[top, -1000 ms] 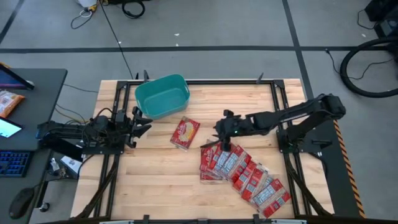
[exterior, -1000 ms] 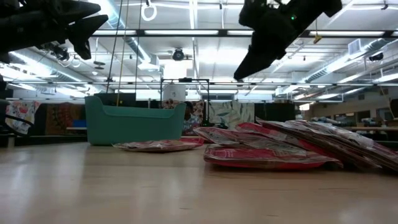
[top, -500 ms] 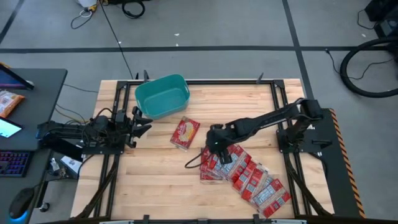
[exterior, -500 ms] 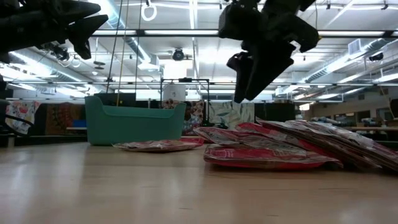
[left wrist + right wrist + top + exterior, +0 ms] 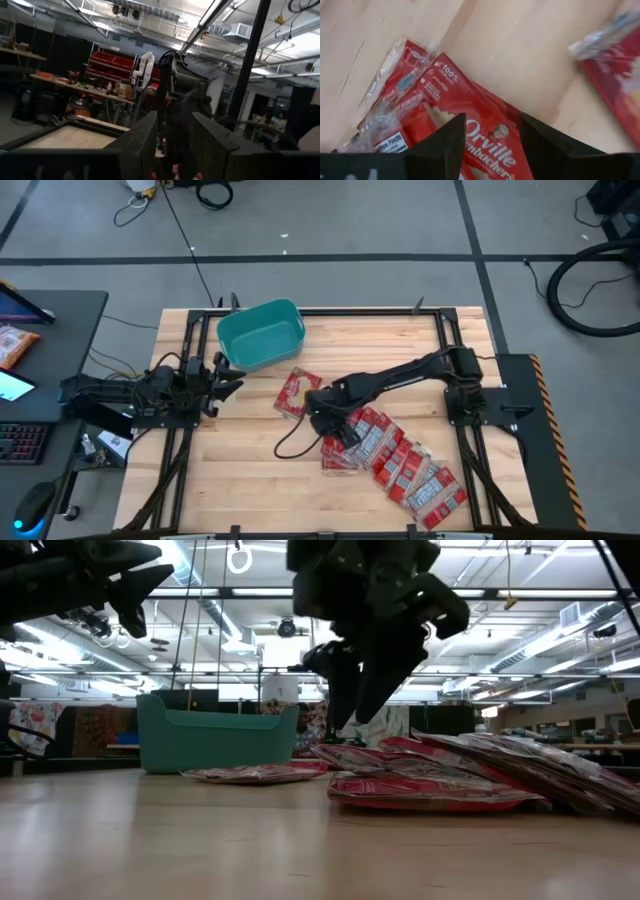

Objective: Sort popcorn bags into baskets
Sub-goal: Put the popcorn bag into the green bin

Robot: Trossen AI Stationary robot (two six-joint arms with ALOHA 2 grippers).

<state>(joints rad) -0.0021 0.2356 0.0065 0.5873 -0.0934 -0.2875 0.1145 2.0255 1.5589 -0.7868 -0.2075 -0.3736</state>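
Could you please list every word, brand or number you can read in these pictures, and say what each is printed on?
"Orville", with a partly hidden second line reading "enbacher's": on the popcorn bag under the right gripper.
"100%": on the same bag, near its top corner; the smaller words under it are blurred.
"...n Facts": on a white panel of the neighbouring bag.
Print in the other views is too small to read.

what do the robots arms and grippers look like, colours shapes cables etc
Both arms are dark, nearly black, built of slim jointed segments. The right arm trails a thin dark cable looping onto the wooden table. The right gripper has two flat, blunt black fingers with squared edges; the left gripper has the same matte black slab-like fingers. Faint pale markings are visible on both.
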